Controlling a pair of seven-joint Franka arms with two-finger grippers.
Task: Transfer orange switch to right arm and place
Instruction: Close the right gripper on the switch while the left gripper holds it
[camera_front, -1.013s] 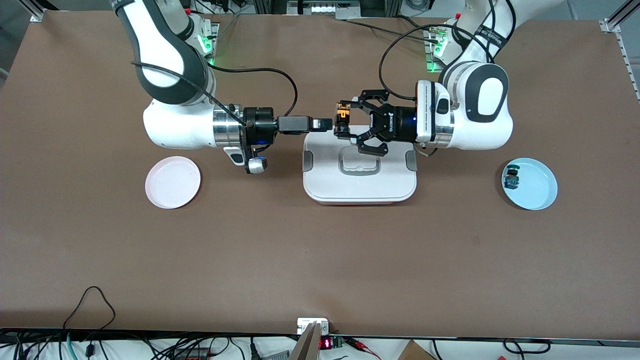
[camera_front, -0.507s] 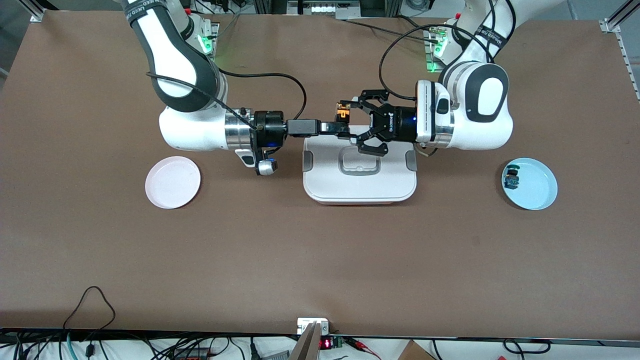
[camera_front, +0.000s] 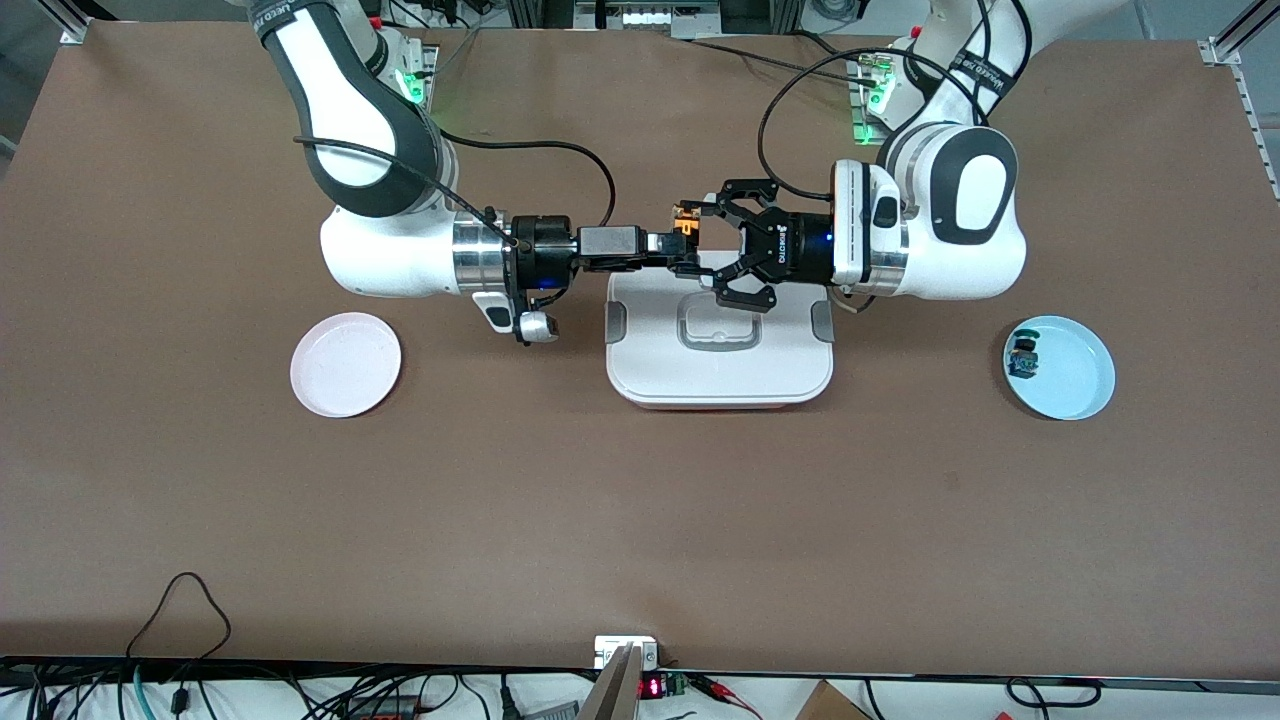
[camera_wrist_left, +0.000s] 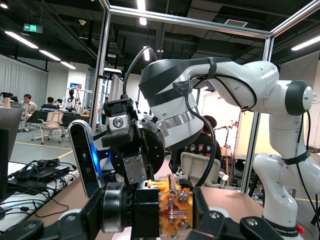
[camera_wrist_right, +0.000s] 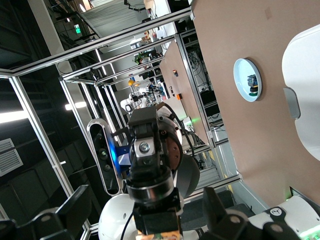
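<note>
Orange switch (camera_front: 684, 226) is in mid-air over the rim of the white lidded container (camera_front: 719, 340) that lies away from the front camera, clamped in the left gripper (camera_front: 692, 243). The right gripper (camera_front: 668, 243) sits level with the switch at the handover point; its fingers are parted, not yet closed on the part.

Watch for these faults:
- If the left gripper releases before the right one has a firm hold, the switch drops onto the container lid and may bounce off.
- If the right gripper closes off-centre on the barrel, the part can twist or slip out.
- Both grippers stand very close; further advance risks finger collision.

The pink plate (camera_front: 345, 363) is bare. The blue plate (camera_front: 1059, 367) holds the blue-and-black part (camera_front: 1024, 357).
</note>
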